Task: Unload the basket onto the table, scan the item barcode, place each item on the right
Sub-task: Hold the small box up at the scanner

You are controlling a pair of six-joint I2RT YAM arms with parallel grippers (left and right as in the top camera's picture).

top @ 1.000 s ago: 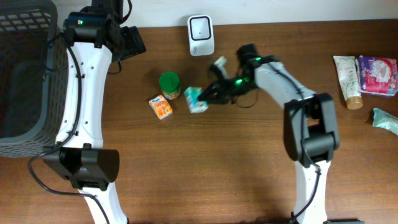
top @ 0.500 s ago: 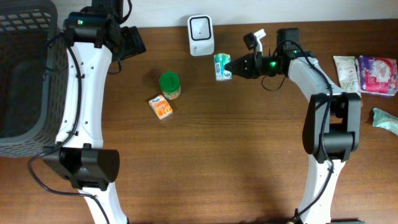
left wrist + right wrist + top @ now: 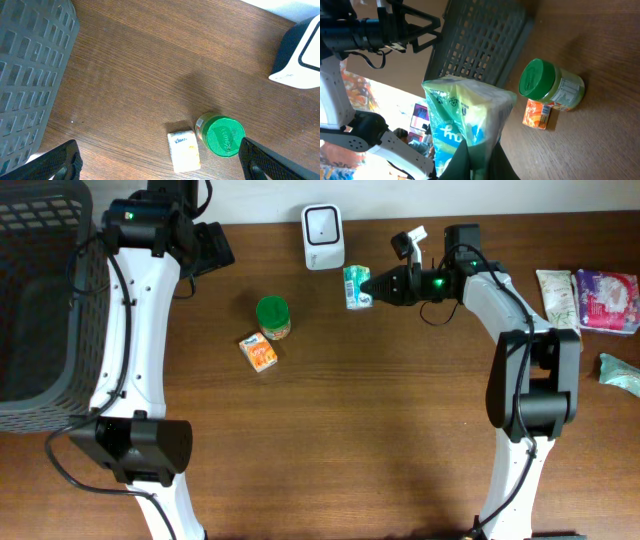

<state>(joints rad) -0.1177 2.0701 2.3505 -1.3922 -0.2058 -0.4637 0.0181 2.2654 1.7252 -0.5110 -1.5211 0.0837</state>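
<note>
The right pincer (image 3: 374, 285) grasps a green-white packet (image 3: 355, 286) just right of the scanner (image 3: 323, 237); the left pincer (image 3: 212, 248) gapes left of it. A jar (image 3: 272, 317) stands front-left of it.

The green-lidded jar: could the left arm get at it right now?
Probably yes. Its fingers are open and empty, and the jar stands in plain view ahead of them with nothing over it. Only a small box sits close beside it.

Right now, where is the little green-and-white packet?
In the overhead view the packet is up at the back, pinched in the right gripper, just right of the white scanner.
</note>
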